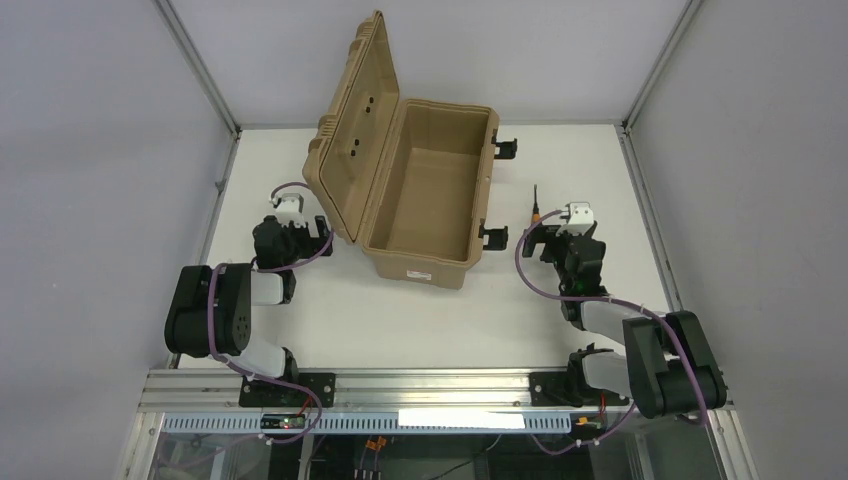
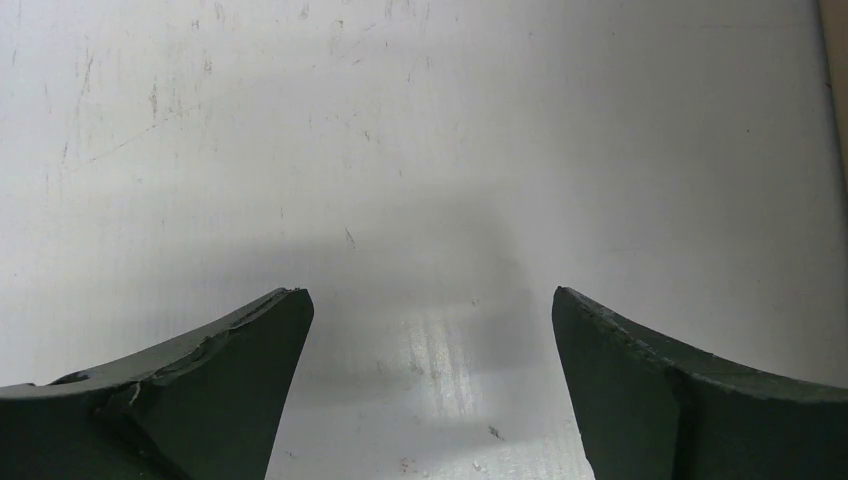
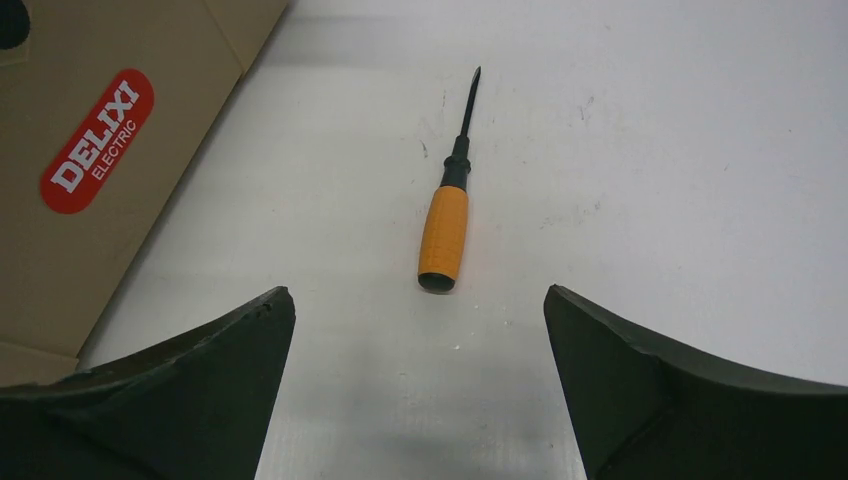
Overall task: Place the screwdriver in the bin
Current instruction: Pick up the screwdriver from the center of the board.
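The screwdriver [image 3: 444, 235], with an orange handle and a thin black shaft, lies flat on the white table [image 3: 650, 150], tip pointing away. In the top view the screwdriver [image 1: 536, 206] lies right of the bin [image 1: 415, 265], a tan case whose lid [image 1: 360, 120] stands up on its left. My right gripper [image 3: 418, 290] is open just behind the handle's butt end and does not touch it. In the top view the right gripper [image 1: 545, 238] sits low over the table. My left gripper [image 2: 430, 292] is open over bare table, with nothing between its fingers.
The bin's tan outer wall [image 3: 60, 250] with a red oval label [image 3: 97, 140] stands close on the left in the right wrist view. Black latches [image 1: 505, 147] stick out of the bin's right side. The left gripper [image 1: 298, 228] rests beside the raised lid.
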Controlling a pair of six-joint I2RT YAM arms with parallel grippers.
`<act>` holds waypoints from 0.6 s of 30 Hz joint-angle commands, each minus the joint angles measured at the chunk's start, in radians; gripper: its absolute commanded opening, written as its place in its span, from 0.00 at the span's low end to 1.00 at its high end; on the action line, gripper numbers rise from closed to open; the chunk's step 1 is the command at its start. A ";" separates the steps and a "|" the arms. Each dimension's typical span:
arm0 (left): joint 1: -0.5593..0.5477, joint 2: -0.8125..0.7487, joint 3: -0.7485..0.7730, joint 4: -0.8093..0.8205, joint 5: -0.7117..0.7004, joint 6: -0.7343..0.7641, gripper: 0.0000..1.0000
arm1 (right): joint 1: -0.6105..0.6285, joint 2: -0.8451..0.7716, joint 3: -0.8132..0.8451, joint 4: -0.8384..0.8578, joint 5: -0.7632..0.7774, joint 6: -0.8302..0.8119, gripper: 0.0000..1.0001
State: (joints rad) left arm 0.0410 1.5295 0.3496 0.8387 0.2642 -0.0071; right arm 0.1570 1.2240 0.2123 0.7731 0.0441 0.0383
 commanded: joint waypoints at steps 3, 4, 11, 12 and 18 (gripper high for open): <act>0.012 -0.019 -0.004 0.051 0.018 0.010 0.99 | 0.012 0.003 0.039 0.018 0.021 -0.018 0.99; 0.012 -0.019 -0.004 0.050 0.017 0.009 0.99 | 0.013 0.003 0.041 0.015 0.023 -0.017 0.99; 0.013 -0.019 -0.004 0.050 0.018 0.009 0.99 | 0.012 0.019 0.067 -0.018 -0.028 -0.032 0.99; 0.012 -0.019 -0.004 0.050 0.018 0.009 0.99 | 0.011 0.021 0.069 -0.021 -0.029 -0.032 0.99; 0.013 -0.019 -0.004 0.050 0.018 0.009 0.99 | 0.012 0.016 0.070 -0.023 -0.007 -0.027 0.99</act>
State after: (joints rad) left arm 0.0410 1.5291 0.3496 0.8383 0.2665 -0.0071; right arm 0.1627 1.2419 0.2485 0.7364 0.0368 0.0196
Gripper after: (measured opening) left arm 0.992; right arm 0.993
